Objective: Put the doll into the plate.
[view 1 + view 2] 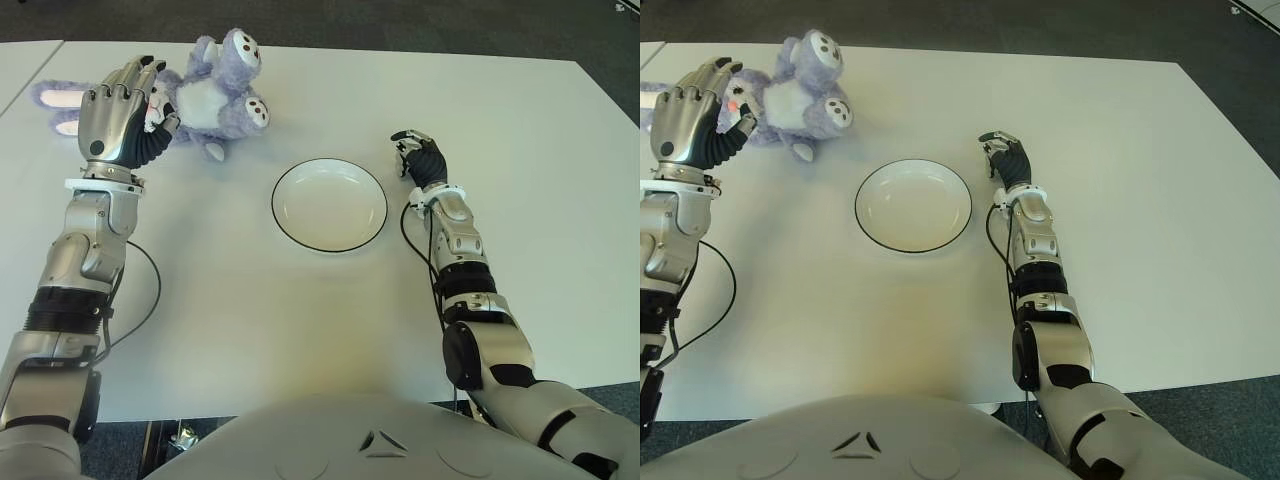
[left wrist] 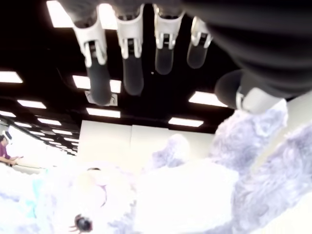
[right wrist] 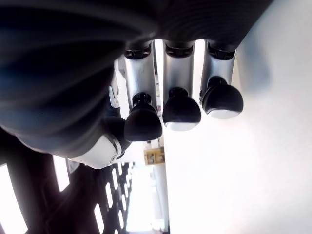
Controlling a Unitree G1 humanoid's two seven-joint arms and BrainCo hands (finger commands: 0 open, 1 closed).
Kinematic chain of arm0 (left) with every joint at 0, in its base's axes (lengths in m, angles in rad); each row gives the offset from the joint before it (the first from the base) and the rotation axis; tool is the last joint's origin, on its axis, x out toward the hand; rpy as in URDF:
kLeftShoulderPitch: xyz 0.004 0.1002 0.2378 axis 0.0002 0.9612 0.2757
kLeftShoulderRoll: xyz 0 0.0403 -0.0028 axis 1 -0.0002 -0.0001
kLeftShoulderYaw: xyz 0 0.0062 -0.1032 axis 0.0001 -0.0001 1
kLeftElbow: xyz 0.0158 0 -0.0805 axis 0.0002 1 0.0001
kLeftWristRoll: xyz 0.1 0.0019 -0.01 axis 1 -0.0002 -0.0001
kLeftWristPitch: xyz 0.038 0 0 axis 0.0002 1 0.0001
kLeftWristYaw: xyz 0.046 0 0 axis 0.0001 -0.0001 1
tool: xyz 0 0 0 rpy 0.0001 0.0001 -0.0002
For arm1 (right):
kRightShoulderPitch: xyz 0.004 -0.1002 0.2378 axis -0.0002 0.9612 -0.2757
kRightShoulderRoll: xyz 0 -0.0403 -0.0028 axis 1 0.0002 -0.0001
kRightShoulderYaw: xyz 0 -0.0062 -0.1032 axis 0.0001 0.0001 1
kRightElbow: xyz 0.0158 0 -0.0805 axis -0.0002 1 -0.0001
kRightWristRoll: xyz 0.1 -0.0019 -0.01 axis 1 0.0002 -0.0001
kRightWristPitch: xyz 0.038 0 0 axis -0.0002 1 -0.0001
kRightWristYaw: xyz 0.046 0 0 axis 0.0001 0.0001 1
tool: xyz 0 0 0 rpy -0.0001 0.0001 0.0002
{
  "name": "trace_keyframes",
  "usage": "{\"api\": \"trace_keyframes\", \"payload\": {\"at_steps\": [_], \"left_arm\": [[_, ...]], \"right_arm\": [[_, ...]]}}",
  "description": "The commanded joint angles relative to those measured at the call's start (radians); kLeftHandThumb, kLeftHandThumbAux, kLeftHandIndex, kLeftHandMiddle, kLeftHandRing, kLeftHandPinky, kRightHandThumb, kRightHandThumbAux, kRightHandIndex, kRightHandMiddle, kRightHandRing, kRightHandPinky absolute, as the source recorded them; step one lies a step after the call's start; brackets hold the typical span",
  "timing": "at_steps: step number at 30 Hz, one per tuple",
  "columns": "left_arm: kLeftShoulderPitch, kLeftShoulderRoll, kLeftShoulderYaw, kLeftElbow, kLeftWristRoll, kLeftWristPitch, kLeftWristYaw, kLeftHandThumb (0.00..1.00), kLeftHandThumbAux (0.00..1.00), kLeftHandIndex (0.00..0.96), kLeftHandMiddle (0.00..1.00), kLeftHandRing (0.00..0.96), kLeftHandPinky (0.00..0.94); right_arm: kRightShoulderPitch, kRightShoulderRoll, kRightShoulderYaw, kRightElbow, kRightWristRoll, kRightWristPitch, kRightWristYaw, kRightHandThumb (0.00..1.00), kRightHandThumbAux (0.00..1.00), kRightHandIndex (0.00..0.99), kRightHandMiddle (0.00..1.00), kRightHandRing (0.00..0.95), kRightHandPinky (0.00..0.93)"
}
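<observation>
A purple plush doll (image 1: 215, 100) with long ears lies on its back at the far left of the white table (image 1: 250, 320). My left hand (image 1: 125, 110) hovers over its head end. In the left wrist view the fingers (image 2: 131, 58) stretch out above the doll (image 2: 195, 195) without closing on it, and the thumb sits close to the fur. A white plate (image 1: 329, 205) with a dark rim stands empty at the table's middle, to the right of and nearer than the doll. My right hand (image 1: 418, 155) shows just right of the plate, fingers (image 3: 180, 107) curled and holding nothing.
A black cable (image 1: 150, 290) loops beside my left forearm. The table's far edge runs just behind the doll, with dark floor beyond it. A second white table (image 1: 20, 65) adjoins at the far left.
</observation>
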Motion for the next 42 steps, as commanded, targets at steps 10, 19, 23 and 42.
{"api": "trace_keyframes", "payload": {"at_steps": [10, 19, 23, 42], "left_arm": [[-0.049, 0.104, -0.077, 0.012, 0.005, 0.010, -0.240, 0.493, 0.173, 0.001, 0.000, 0.003, 0.006], [-0.105, 0.113, -0.118, 0.080, 0.057, 0.027, -0.214, 0.468, 0.137, 0.000, 0.000, 0.000, 0.000], [-0.126, 0.109, -0.133, 0.115, 0.080, 0.037, -0.174, 0.462, 0.131, 0.000, 0.000, 0.000, 0.000], [-0.249, 0.105, -0.221, 0.334, 0.083, 0.007, -0.107, 0.499, 0.127, 0.000, 0.000, 0.000, 0.000]], "right_arm": [[0.035, 0.005, 0.004, 0.093, -0.001, 0.022, 0.007, 0.697, 0.723, 0.439, 0.855, 0.847, 0.845], [0.032, 0.004, 0.005, 0.106, -0.001, 0.011, 0.010, 0.697, 0.723, 0.439, 0.858, 0.850, 0.847], [0.030, 0.003, 0.006, 0.111, -0.001, 0.008, 0.010, 0.698, 0.723, 0.439, 0.857, 0.850, 0.847], [0.030, -0.001, 0.011, 0.119, -0.003, 0.002, 0.021, 0.698, 0.723, 0.439, 0.854, 0.846, 0.842]]}}
